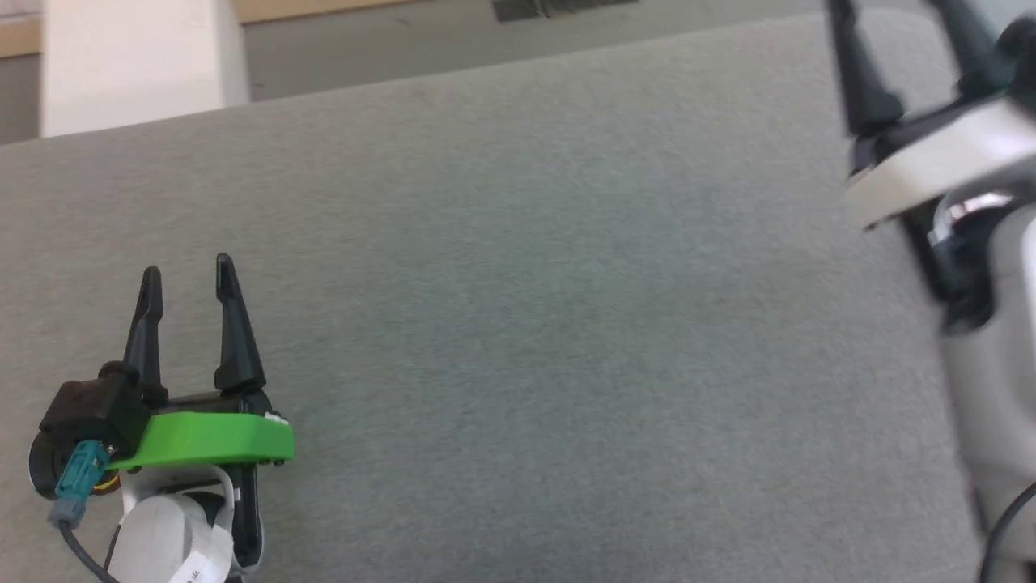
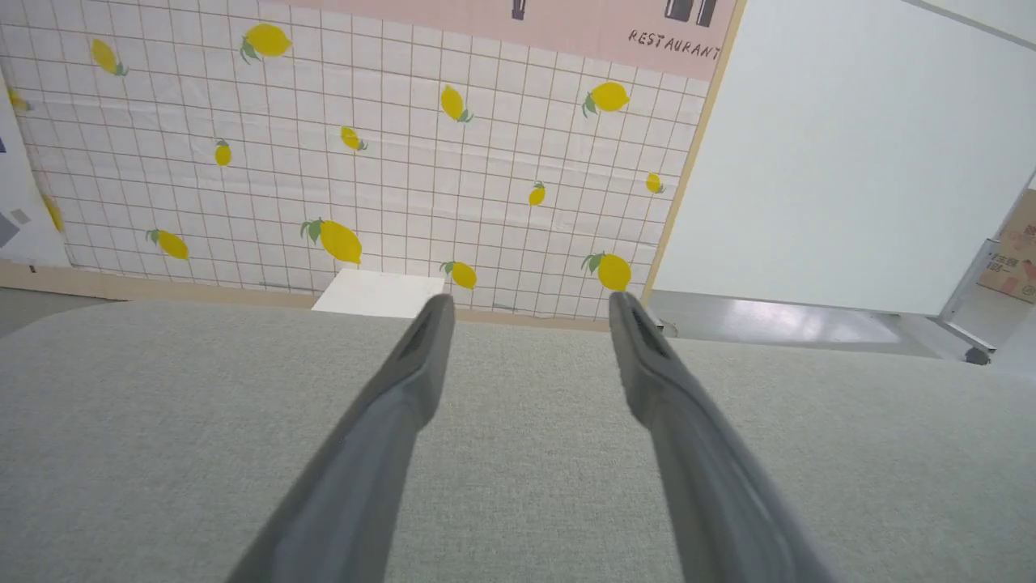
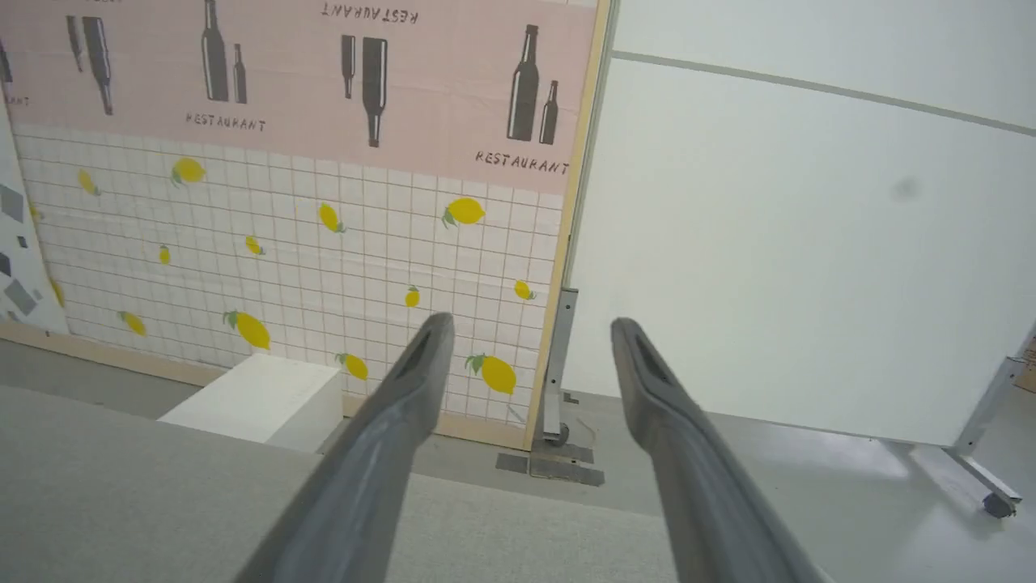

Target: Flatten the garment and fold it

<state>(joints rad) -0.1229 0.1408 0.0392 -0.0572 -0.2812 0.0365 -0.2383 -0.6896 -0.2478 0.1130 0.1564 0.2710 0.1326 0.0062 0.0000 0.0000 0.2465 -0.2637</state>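
Left gripper (image 1: pixel 188 265), jaws apart and holding nothing, is held well above the near left of the grey table (image 1: pixel 526 283), its fingers pointing toward the far edge. The right gripper (image 3: pixel 528 322), jaws likewise apart and holding nothing, appears raised at the table's right side, close to that far edge. Where the garment lies we cannot tell. We therefore judge that no step is in hand: we can confirm neither flattening nor folding, and we count both as left to do. Beyond the far edge a white block (image 3: pixel 259 397) stands on the floor before a lemon-printed wall panel (image 2: pixel 364 162), and beside it a white partition (image 3: pixel 809 243) rests on a wheeled frame. All three lie well apart from the grippers. We see no obstacle on the stretch of table between them.
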